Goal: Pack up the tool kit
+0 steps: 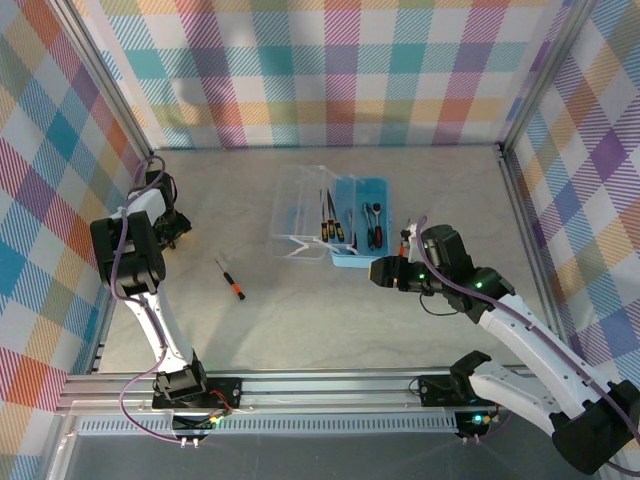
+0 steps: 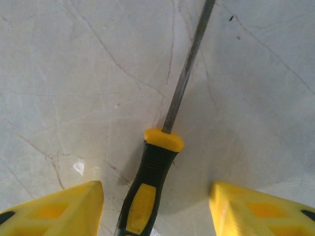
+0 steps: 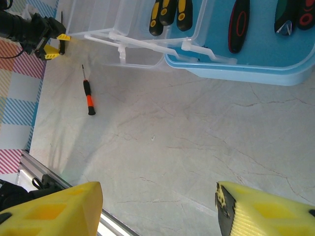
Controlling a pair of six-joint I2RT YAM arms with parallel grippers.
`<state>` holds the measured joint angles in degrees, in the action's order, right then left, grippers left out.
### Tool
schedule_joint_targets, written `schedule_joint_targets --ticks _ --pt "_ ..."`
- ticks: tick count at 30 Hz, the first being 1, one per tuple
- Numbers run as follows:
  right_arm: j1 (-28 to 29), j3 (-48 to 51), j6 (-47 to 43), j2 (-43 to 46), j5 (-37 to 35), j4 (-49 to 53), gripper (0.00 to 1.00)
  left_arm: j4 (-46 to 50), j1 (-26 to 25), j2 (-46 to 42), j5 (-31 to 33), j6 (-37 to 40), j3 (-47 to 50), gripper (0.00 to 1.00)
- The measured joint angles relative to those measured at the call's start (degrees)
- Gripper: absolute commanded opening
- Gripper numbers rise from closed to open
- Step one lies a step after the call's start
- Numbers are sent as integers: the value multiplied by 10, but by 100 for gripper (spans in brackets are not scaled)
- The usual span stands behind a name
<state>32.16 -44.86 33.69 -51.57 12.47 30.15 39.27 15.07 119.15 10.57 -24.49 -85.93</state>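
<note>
Straddling the yellow-black screwdriver [image 2: 151, 183], left claw [image 2: 155, 201] stands parted, untouching; right claw [image 3: 156, 199] gapes wide, empty.

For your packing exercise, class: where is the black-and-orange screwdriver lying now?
In the top view the black-and-orange screwdriver lies loose on the table, left of the open case, between it and the left arm.

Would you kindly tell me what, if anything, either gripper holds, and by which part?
Nothing is held: the left gripper straddles the handle of the yellow-black screwdriver without touching it; the right gripper is open.
</note>
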Motion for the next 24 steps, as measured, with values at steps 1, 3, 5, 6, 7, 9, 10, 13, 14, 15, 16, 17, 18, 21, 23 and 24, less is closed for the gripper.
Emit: schedule_joint_targets --ticks 1,3,5,6,7,9,10,13,14,15,16,17,18,21,23,24 --pt "0 0 0 0 0 2 62 0 0 2 -3 1 -3 45" --pt "0 0 0 0 0 6 62 0 -1 4 -9 3 -6 40" --pt "0 0 0 1 0 9 62 -2 -1 4 -13 5 -6 35" --pt "0 0 0 1 -1 10 62 -3 -2 4 -15 7 -6 33" --pt "0 0 0 1 -1 10 62 -4 -2 4 -16 9 -6 30" --pt "0 0 0 1 -3 10 62 -5 -2 4 -16 15 -6 23" --pt "0 0 0 2 -3 10 62 -5 -2 4 -17 18 -6 20" --pt "0 0 0 3 -5 11 61 -7 -3 1 -15 28 -2 12" --pt "0 0 0 3 -5 12 61 -10 -4 -1 -14 31 1 10" --pt "0 0 0 4 -5 12 61 -16 -5 -5 -14 33 7 6" --pt "0 0 0 5 -5 12 61 -22 -8 -9 -14 34 14 4" --pt "0 0 0 7 -5 13 61 -26 -10 -14 -15 35 21 2" --pt "0 0 0 10 -5 14 61 -30 -11 -21 -14 35 30 0" --pt "0 -2 0 16 -7 22 61 -25 -23 -48 -16 36 65 0" --pt "0 -3 0 17 -7 25 61 -19 -33 -70 -19 36 84 0" --pt "0 -3 0 17 -6 25 61 -18 -36 -82 -21 35 94 0"
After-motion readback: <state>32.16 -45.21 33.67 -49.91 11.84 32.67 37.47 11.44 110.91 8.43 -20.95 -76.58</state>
